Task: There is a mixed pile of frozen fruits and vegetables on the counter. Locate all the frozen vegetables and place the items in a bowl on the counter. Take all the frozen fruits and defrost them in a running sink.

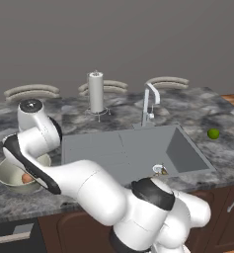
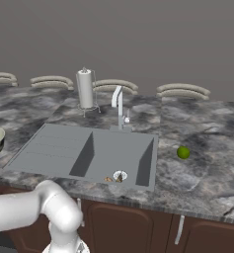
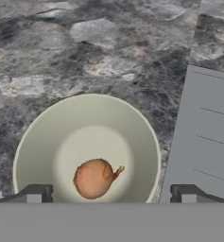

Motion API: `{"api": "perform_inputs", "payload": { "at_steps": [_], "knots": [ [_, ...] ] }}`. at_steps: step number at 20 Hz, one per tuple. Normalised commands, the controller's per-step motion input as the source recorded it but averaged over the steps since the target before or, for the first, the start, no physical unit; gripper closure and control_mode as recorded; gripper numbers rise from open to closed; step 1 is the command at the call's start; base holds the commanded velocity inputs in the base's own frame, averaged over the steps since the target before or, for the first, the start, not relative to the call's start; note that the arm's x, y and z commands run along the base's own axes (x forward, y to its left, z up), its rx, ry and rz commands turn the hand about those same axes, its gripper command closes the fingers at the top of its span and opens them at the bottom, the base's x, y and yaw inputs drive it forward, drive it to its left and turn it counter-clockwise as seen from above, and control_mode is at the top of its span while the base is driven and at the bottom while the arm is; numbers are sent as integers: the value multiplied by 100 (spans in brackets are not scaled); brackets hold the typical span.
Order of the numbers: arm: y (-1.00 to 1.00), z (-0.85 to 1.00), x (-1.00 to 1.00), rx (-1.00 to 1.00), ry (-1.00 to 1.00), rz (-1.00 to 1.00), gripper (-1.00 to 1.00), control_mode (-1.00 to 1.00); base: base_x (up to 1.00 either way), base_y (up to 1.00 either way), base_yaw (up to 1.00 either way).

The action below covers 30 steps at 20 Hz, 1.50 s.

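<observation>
My gripper [image 3: 111,194] hangs open just above the cream-green bowl [image 3: 42,142], its two fingertips [image 3: 35,194] spread wide over the bowl's near side. A reddish-brown oval lump [image 3: 94,178], one of the frozen vegetables, lies loose on the bowl's bottom, touching neither finger. The bowl [image 1: 7,175] sits on the dark marbled counter [image 1: 222,158] left of the sink [image 1: 133,148], partly hidden by my arm. The lime-green ball [image 1: 213,133] rests on the counter right of the sink. A small orange-brown frozen fruit [image 2: 108,179] lies in the basin beside the drain [image 2: 120,175].
A curved chrome tap [image 1: 149,104] stands behind the basin, with a paper towel roll [image 1: 96,92] to its left. Curved grey-beige chair backs line the back wall. The ribbed drainboard [image 3: 208,132] borders the bowl closely.
</observation>
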Motion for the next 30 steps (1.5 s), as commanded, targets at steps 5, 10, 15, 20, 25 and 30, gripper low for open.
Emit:
{"api": "perform_inputs", "payload": {
  "at_steps": [5,10,15,20,25,30],
  "knots": [
    [-59,33,-10,0,-8,0,-100,-100,0,0,0],
    [-70,21,-7,0,-1,0,-100,-100,0,0,0],
    [-75,12,-12,0,0,0,-100,-100,0,0,0],
    [-68,11,-16,0,0,0,-100,-100,0,0,0],
    [-54,23,-26,0,0,0,-100,-100,0,0,0],
    [-64,36,-32,0,0,0,-100,-100,0,0,0]
  ]
}}
